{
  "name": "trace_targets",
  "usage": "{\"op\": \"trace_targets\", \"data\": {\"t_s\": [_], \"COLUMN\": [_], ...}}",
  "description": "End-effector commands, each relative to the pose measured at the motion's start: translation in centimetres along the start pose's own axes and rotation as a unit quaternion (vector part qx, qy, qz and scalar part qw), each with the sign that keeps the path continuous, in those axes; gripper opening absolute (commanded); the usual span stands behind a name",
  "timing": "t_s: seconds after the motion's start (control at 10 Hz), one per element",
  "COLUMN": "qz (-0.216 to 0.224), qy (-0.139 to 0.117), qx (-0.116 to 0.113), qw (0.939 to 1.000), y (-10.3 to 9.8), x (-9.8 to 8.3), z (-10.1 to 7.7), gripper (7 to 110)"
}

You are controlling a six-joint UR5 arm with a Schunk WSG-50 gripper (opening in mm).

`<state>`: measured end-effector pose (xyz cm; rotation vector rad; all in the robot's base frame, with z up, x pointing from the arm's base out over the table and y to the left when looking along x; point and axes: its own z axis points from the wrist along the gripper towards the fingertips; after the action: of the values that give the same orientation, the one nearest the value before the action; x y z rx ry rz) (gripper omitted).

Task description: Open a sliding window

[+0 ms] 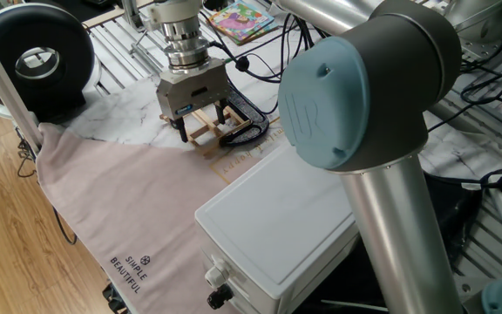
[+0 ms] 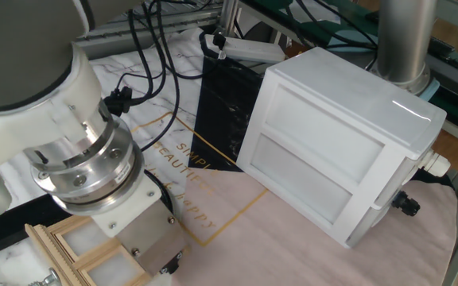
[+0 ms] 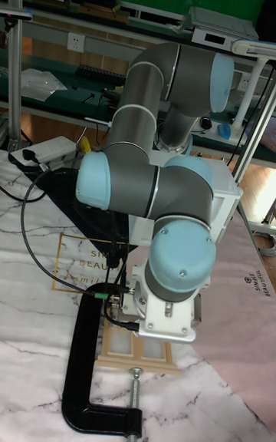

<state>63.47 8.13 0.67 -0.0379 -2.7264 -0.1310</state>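
Note:
The sliding window (image 1: 209,128) is a small light-wood frame lying flat on the marble-patterned cloth, held at its far side by a black clamp (image 1: 244,131). My gripper (image 1: 203,123) points down at a tilt onto it, its two dark fingers (image 1: 181,133) spread apart and standing low over the wooden bars. Nothing is pinched between them. In the other fixed view the gripper body (image 2: 145,242) covers most of the window (image 2: 58,246). The tall fixed view shows the frame (image 3: 138,350) under my wrist, beside the clamp (image 3: 84,365).
A large white plastic box (image 1: 277,222) stands close to the right of the window. A pink cloth (image 1: 120,205) lies in front. A black round device (image 1: 33,57) sits at the far left, a picture book (image 1: 238,17) and cables (image 1: 273,52) behind.

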Motion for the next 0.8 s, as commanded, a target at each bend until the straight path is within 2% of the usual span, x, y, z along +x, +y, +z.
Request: {"op": "trace_targets", "data": {"t_s": [0.0, 0.7], "qz": [-0.006, -0.02], "qy": [-0.002, -0.02], "qx": [-0.001, -0.013], "qw": [1.0, 0.9995], "y": [-0.3, 0.2], "x": [-0.2, -2.0], "z": [0.3, 0.3], "gripper": [66, 66]}}
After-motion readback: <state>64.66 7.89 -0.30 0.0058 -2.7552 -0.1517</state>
